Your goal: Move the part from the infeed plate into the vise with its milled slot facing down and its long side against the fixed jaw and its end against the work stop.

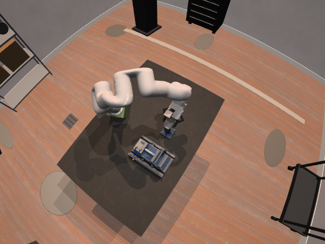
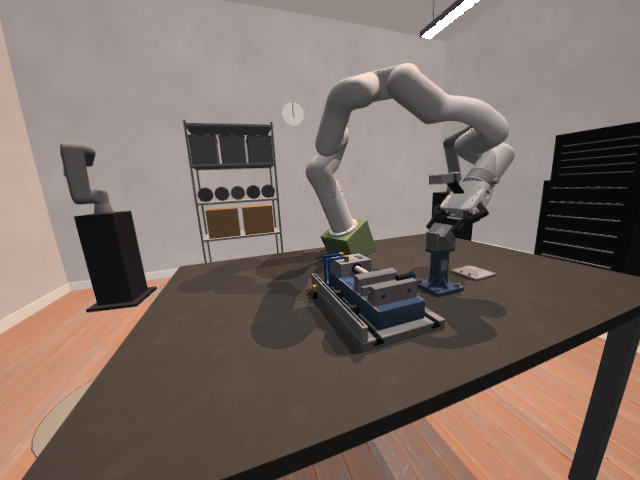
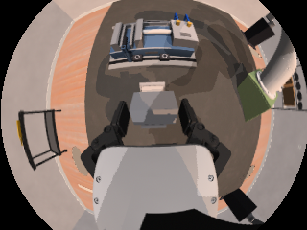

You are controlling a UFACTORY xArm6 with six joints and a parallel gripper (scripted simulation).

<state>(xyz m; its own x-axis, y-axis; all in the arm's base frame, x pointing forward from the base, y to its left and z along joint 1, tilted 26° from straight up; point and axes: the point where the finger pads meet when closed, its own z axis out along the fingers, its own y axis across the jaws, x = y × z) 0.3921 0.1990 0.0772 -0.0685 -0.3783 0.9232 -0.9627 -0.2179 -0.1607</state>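
The part (image 3: 153, 107), a grey block, lies tilted in the blue V-block (image 2: 440, 260) on its post. It also shows in the exterior view (image 2: 438, 230). My gripper (image 3: 153, 106) is open, with one finger on each side of the part and a gap between them and its faces. In the exterior view the gripper (image 2: 455, 219) hangs just above the V-block. The infeed plate (image 2: 473, 272) lies bare on the table behind the V-block. The vise (image 2: 375, 299) stands open to the left, with nothing between its jaws. It also shows in the wrist view (image 3: 153, 41).
The arm's green base (image 2: 347, 238) stands behind the vise. The air cylinder with blue hoses (image 2: 341, 263) is at the vise's far end. A shelf rack (image 2: 232, 188) and a black cabinet (image 2: 594, 196) stand off the table.
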